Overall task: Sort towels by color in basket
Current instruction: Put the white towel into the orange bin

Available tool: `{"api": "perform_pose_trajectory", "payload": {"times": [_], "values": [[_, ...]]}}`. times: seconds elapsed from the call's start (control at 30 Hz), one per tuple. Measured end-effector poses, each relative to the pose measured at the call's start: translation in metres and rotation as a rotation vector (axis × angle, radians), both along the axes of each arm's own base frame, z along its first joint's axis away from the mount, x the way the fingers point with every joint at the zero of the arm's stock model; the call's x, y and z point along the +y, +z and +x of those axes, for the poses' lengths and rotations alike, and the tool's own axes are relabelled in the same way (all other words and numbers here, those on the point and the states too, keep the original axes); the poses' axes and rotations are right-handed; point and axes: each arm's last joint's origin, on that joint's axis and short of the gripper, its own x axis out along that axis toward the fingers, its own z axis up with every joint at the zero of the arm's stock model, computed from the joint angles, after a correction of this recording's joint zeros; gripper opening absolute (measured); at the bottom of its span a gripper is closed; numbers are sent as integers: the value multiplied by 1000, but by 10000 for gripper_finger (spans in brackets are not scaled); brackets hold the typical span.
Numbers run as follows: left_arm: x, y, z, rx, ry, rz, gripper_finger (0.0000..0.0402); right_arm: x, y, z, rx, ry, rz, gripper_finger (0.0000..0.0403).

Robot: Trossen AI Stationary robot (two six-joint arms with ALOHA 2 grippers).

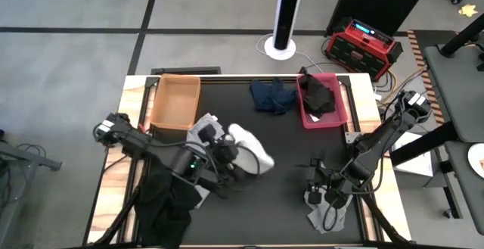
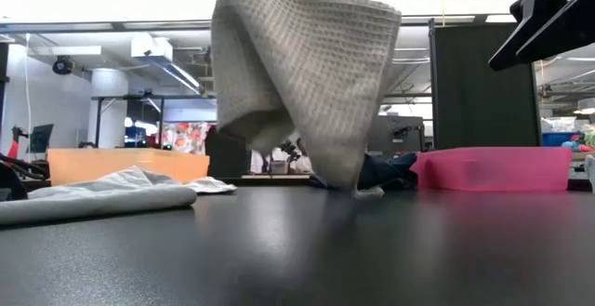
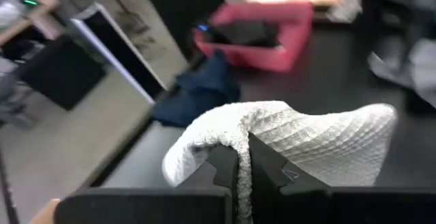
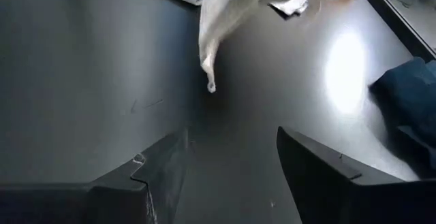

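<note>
One black towel [image 1: 318,95] lies in the pink basket [image 1: 339,116]; left hand [image 3: 243,166] grips a white towel [image 1: 253,144] mid-surface, right hand [image 4: 231,157] open; others remain unsorted.

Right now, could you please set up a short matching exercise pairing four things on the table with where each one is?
Things:
1. white towel
2. black towel
3. navy towel
4. orange basket

Places:
A. inside the pink basket
B. hanging from the shut left claw
C. loose between the two baskets
D. far left of the mat

Pairs: 1-B, 2-A, 3-C, 4-D
</note>
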Motion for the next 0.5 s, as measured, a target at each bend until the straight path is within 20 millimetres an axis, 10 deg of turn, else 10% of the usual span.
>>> {"api": "perform_pose_trajectory", "payload": {"times": [0.5], "values": [[40,25,-28,-19,203,240,0,0,0,0,1,1,-3,219]]}}
